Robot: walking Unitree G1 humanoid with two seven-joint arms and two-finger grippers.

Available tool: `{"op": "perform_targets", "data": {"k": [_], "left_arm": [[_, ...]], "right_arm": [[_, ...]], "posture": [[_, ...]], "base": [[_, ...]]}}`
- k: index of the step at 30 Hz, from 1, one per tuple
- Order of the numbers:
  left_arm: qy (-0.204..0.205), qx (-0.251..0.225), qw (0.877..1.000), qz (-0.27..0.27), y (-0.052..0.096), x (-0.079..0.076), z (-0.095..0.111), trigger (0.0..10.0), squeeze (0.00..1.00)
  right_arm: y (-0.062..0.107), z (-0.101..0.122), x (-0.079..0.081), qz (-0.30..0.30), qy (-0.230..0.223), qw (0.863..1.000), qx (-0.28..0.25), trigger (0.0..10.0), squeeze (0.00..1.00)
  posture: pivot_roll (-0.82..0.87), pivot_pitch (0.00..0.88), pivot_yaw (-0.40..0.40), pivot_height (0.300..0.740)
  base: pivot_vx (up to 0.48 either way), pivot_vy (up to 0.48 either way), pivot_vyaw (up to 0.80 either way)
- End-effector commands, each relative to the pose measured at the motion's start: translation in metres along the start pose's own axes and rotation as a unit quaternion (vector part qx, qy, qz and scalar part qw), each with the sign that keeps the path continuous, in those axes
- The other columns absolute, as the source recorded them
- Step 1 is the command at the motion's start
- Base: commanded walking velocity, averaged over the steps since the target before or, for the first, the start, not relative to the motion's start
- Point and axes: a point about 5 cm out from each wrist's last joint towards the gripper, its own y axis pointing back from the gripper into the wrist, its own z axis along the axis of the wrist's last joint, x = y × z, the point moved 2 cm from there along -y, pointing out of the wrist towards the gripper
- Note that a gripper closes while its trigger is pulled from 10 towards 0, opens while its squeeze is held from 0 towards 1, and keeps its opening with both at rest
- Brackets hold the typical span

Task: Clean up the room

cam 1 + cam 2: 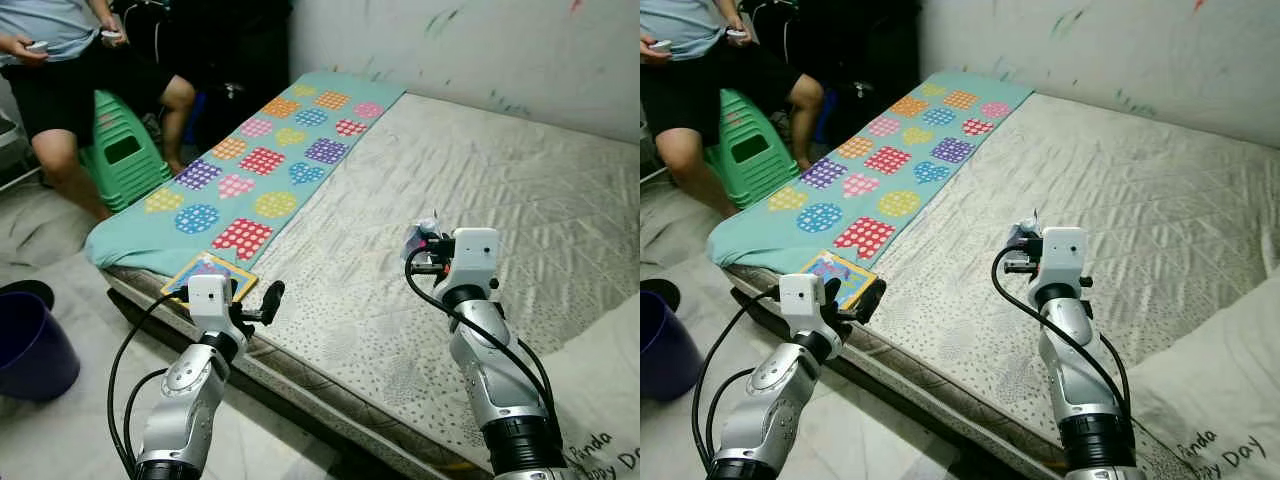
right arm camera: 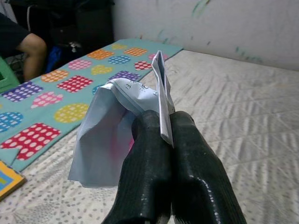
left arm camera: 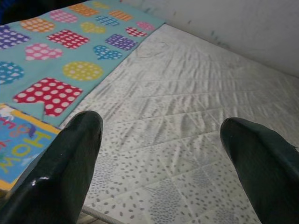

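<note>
bed | teal mat (polka-dot shapes) | book at edge

- A bare grey-white quilted mattress with a fine speckled print lies on the bed against the wall.
- A teal mat printed with dotted coloured shapes runs along the mattress's left side.
- A white wall marked with crayon scribbles stands behind the bed.
- A green ribbed plastic stool stands on the floor beside the bed, with a seated person in dark shorts on it, holding a small object in each hand.
- A dark purple plastic bucket stands on the floor, well apart from the stool.
- A white cushion with printed lettering lies at the mattress's near right corner.
</note>
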Motion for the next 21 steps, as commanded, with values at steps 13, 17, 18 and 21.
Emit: {"op": "perform_targets", "data": {"k": [13,17,18,21], "left_arm": [[-0.022,-0.003,0.999,0.044,0.0,0.014,0.003,10.0,0.0],[-0.019,-0.001,0.999,0.041,0.0,0.013,0.002,10.0,0.0],[-0.019,-0.001,0.999,0.041,0.0,0.013,0.002,10.0,0.0],[-0.02,-0.002,0.999,0.042,0.0,0.013,0.002,10.0,0.0]], "right_arm": [[0.001,0.006,0.001,0.006,0.002,1.0,-0.011,10.0,0.0],[0.001,0.005,0.003,0.012,0.009,1.0,-0.011,10.0,0.0],[0.001,0.005,0.003,0.012,0.009,1.0,-0.011,10.0,0.0],[0.002,0.005,0.003,0.013,0.009,1.0,-0.011,10.0,0.0]], "posture": [[-0.15,0.0,0.026,0.74],[-0.15,0.0,0.026,0.74],[-0.15,0.0,0.026,0.74],[-0.14,0.0,0.027,0.74]], "base": [[0.0,0.0,0.0],[0.0,0.0,0.0],[0.0,0.0,0.0],[0.0,0.0,0.0]]}}
